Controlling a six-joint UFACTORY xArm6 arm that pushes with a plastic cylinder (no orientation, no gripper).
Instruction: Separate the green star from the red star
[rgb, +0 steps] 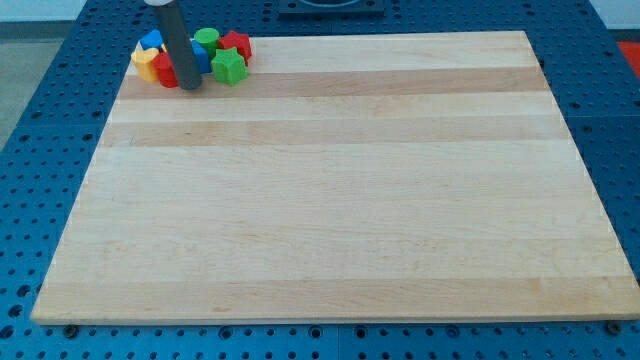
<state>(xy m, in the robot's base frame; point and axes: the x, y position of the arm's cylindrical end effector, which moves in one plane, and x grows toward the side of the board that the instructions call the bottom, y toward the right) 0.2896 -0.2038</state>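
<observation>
A tight cluster of blocks sits at the board's top left corner. The green star (229, 67) is at the cluster's lower right. The red star (237, 45) touches it just above and to the right. My rod comes down from the view's top, and my tip (190, 86) rests on the board at the cluster's lower edge, just left of the green star and apart from it by a small gap. The rod hides part of the cluster's middle.
The cluster also holds a green cylinder (206, 39), a blue block (151, 40), a yellow block (146, 63), a red block (165, 71) and another blue block (201, 58). The wooden board (330, 200) lies on a blue perforated table.
</observation>
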